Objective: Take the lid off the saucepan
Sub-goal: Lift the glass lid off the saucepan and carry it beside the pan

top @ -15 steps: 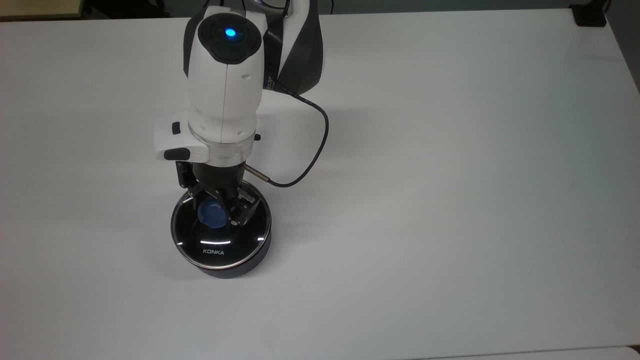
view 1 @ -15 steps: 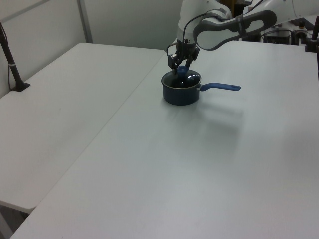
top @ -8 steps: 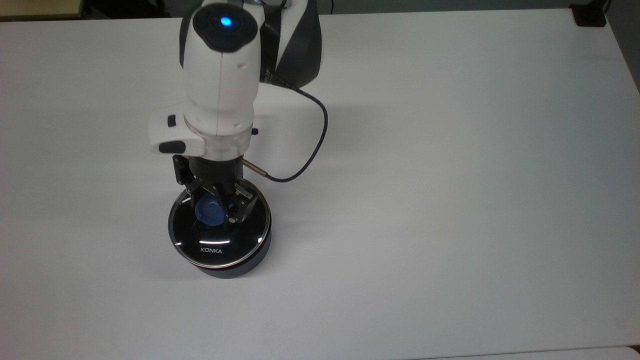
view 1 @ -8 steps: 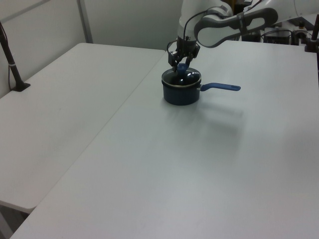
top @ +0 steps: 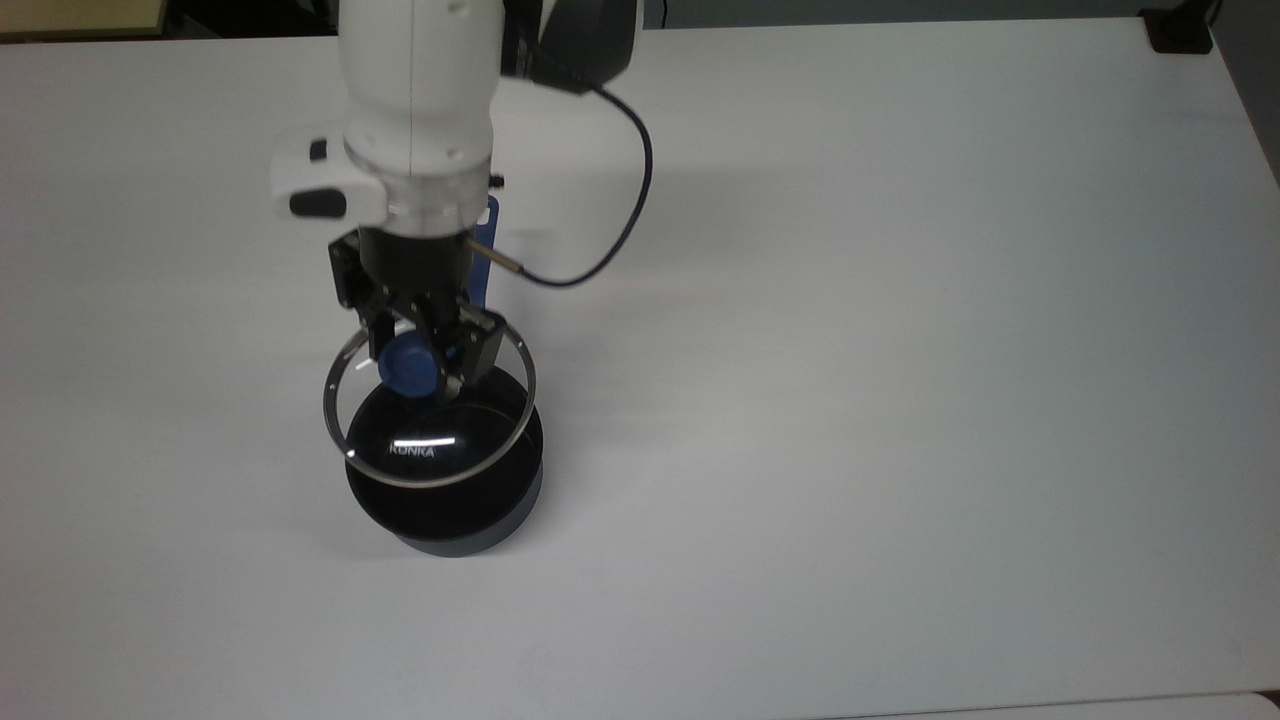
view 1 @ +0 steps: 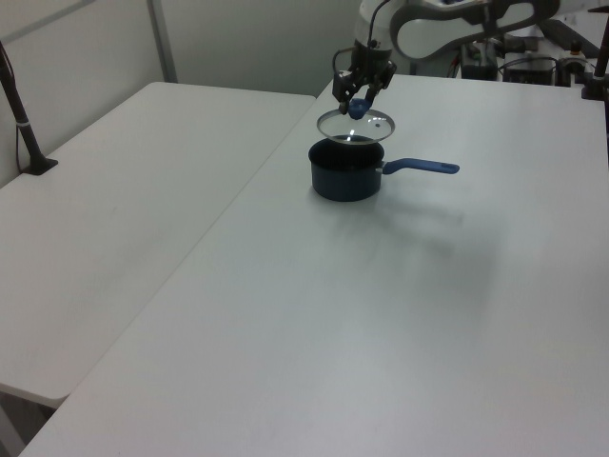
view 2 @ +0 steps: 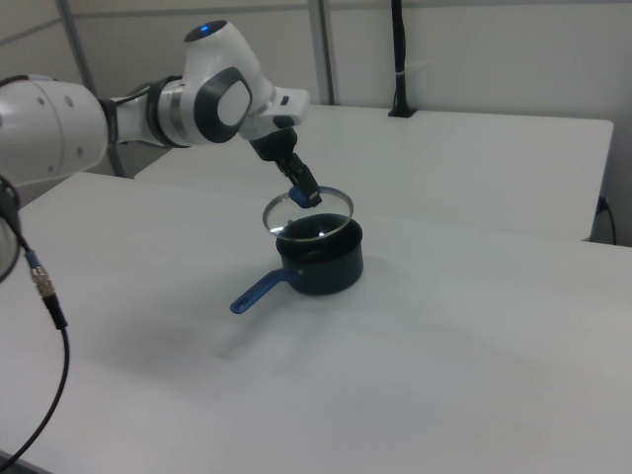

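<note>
Top view: the black two-finger gripper (top: 420, 345) has its jaws clamped on the blue knob of the round clear glass lid with a silver rim (top: 430, 432), held above the small dark blue-grey saucepan (top: 447, 500) on the white bench (top: 900, 350).

Left view: the lid (view 1: 354, 123) hangs clear above the saucepan (view 1: 345, 173), under the gripper (view 1: 359, 95).

Right view: the lid (view 2: 308, 213) is tilted just over the saucepan (view 2: 326, 262), not touching its rim.

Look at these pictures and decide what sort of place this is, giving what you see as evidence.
Probably a robotics lab or test room, not a kitchen. A robot arm's gripper holds a glass lid above a saucepan on a bare white table, with no stove or sink, and plain partition walls stand behind.
</note>
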